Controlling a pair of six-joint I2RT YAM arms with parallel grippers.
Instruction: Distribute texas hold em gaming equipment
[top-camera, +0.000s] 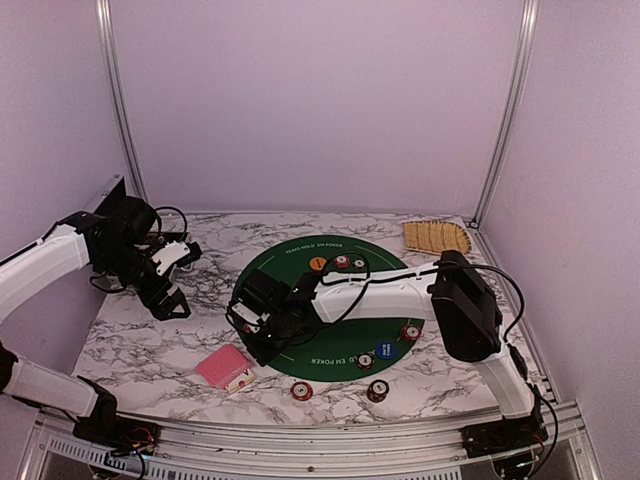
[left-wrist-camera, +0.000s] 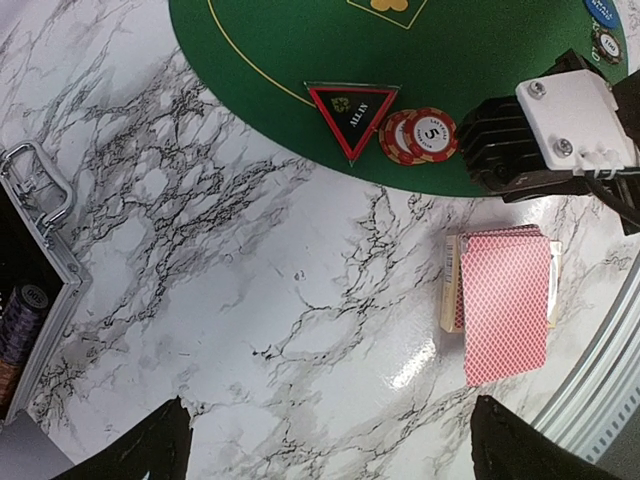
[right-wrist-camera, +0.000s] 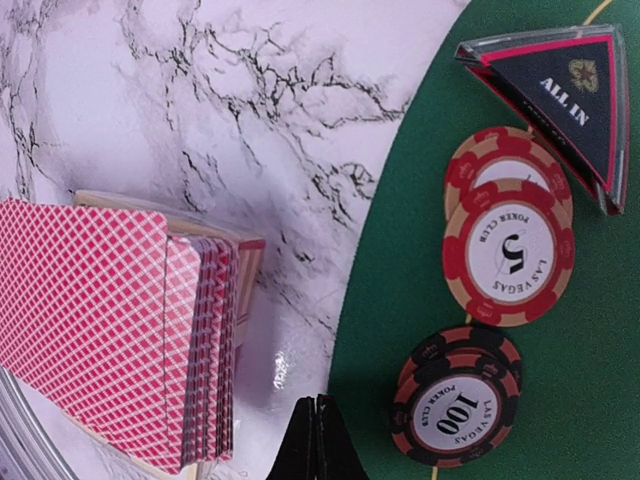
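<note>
A fanned deck of red-backed cards (top-camera: 225, 366) (left-wrist-camera: 505, 300) (right-wrist-camera: 110, 330) lies on its box, on the marble left of the green mat (top-camera: 270, 265). At the mat's left edge sit a dark triangular ALL IN marker (left-wrist-camera: 350, 112) (right-wrist-camera: 565, 100), red chips marked 5 (left-wrist-camera: 422, 135) (right-wrist-camera: 510, 240) and dark chips marked 100 (right-wrist-camera: 460, 400). My right gripper (top-camera: 262, 340) (right-wrist-camera: 318, 425) is shut and empty, low between the deck and those chips. My left gripper (top-camera: 172, 300) (left-wrist-camera: 330, 450) hangs open over bare marble. An orange button (top-camera: 318, 264) and a blue button (top-camera: 383, 350) rest on the mat.
More chip stacks stand at the mat's rim (top-camera: 411, 332) (top-camera: 365, 360) (top-camera: 342, 262) and on the marble in front (top-camera: 302, 390) (top-camera: 377, 390). A woven straw tray (top-camera: 436, 237) lies at the back right. An open metal chip case (left-wrist-camera: 40, 260) sits at the far left.
</note>
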